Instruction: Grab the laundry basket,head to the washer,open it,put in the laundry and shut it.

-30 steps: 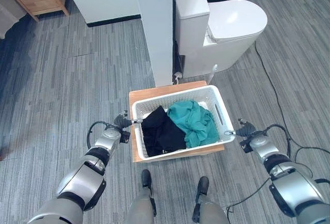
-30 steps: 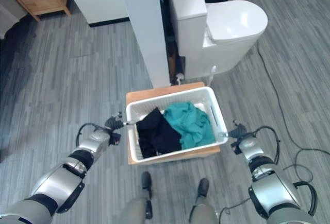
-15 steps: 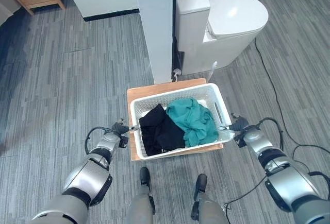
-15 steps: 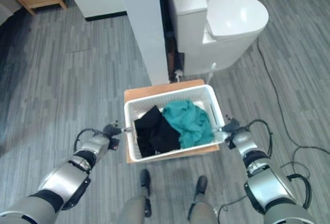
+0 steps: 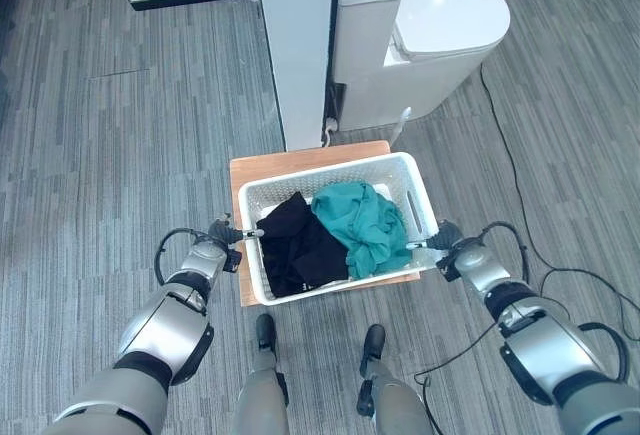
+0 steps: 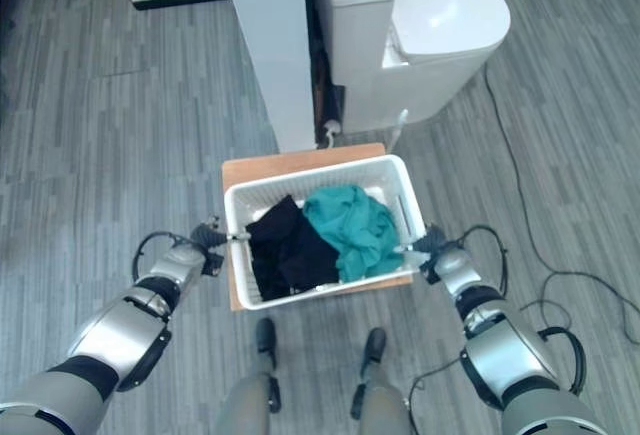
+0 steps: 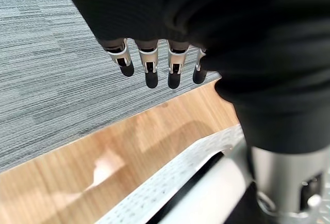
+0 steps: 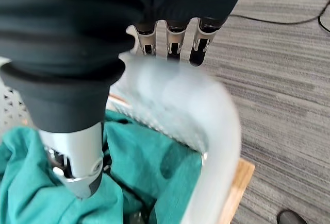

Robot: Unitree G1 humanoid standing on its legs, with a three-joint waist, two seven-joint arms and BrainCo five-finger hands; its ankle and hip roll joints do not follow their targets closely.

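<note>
A home bathroom: a white toilet (image 5: 420, 40) stands on grey plank flooring (image 5: 120, 145) beside a laundry basket (image 5: 420, 190).

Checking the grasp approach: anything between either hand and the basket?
Nothing visible. The left hand is at the basket's left rim and the right hand at its right rim, with no object between. The basket sits on a wooden board, clothes inside.

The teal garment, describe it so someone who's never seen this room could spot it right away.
Before the white toilet, a white laundry basket rests on a low wooden board. The teal garment is crumpled in the basket's right half, next to a black garment.
</note>
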